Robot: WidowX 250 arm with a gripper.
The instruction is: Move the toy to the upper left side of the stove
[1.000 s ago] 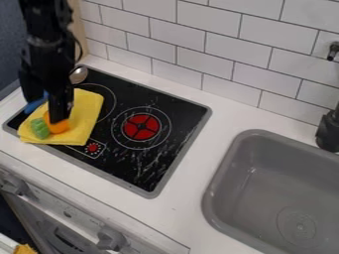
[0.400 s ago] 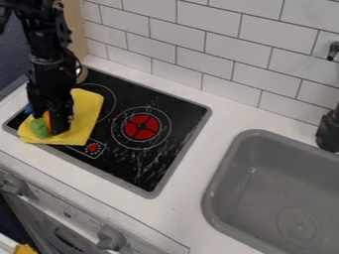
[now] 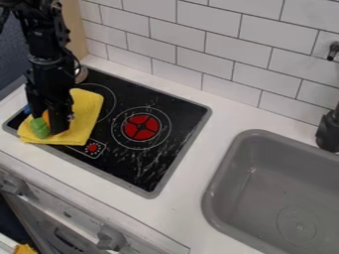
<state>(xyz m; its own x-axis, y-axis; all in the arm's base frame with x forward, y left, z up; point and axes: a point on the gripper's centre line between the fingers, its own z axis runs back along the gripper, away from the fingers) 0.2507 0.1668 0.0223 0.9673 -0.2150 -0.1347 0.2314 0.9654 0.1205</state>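
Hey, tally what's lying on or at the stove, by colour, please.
Yellow: 1, the cloth
Orange and green: 1, the toy, which looks like one piece
Silver: 1, a metal thing, partly hidden
Blue: 1, a small thing, mostly hidden
Total: 4

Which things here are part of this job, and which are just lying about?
Part of the job:
- orange and green toy
- stove
- end effector, at the toy

Just lying about:
- yellow cloth, under the toy
- blue item
- shiny metal item
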